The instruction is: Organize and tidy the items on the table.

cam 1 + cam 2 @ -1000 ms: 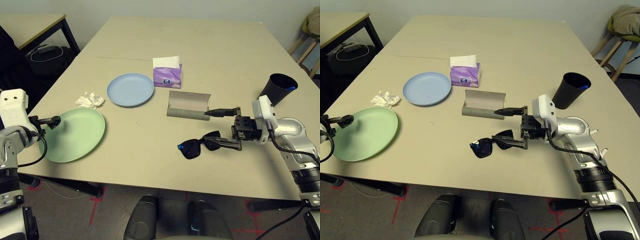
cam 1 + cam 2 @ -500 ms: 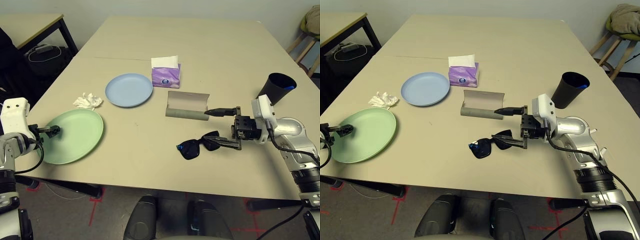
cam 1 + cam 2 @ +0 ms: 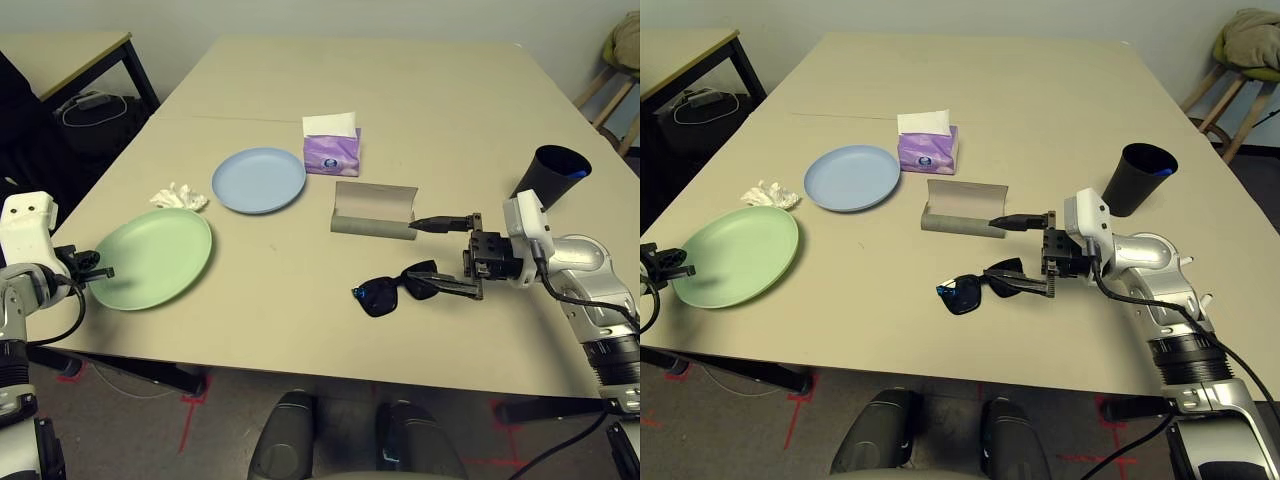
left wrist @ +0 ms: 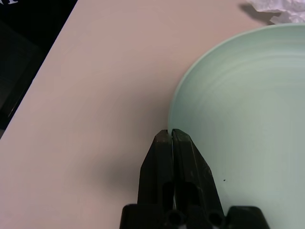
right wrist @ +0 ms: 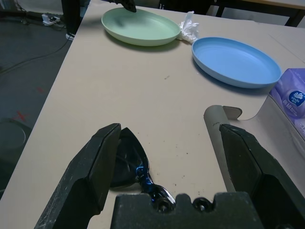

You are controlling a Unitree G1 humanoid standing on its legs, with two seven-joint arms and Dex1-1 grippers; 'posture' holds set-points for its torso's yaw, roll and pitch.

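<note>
The left hand (image 4: 172, 133) is clenched on the rim of the round mint-green plate (image 3: 155, 258), at the left of the beige matte surface (image 3: 290, 330); the right hand (image 3: 445, 255) is spread, grasping nothing. Lifting should be slow and level. The left wrist view shows the fingertips meeting at the rim, detail the eye views lack.

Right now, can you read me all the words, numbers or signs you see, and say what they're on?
No word or number is clear enough for me to quote.
Purple tissue box: a round blue logo with a white mark; any writing is too small.
Floor: red marks, but no letters I can make out.
</note>
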